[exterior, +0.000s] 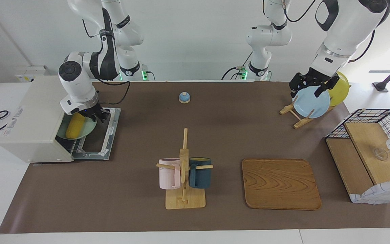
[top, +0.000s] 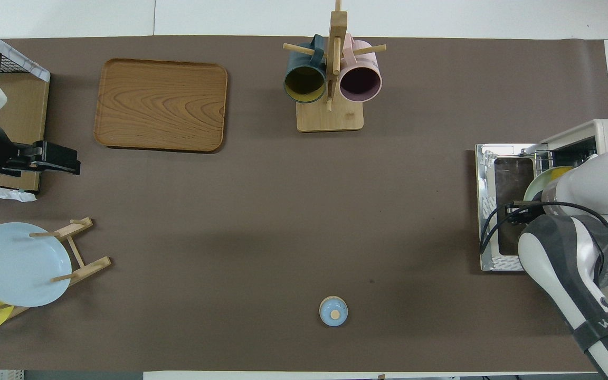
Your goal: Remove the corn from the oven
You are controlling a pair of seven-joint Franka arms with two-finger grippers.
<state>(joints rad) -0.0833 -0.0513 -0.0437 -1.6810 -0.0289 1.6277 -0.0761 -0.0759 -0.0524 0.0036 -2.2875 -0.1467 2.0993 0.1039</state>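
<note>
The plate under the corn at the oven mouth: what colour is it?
Pale green plate, under the yellow corn; the facing view shows it best.

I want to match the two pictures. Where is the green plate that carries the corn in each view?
Facing view: the green plate lies in the oven's mouth over the open door, under the corn, below the right gripper.
Overhead view: only its rim shows beside the right arm; the corn is hidden.
Shared landmark: the open oven door.

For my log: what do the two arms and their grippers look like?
Both arms are glossy white with rounded shells, dark grey joint sections and black bands. Black cables run along them. The right gripper and left gripper are black; a band on the right arm bears white lettering.
</note>
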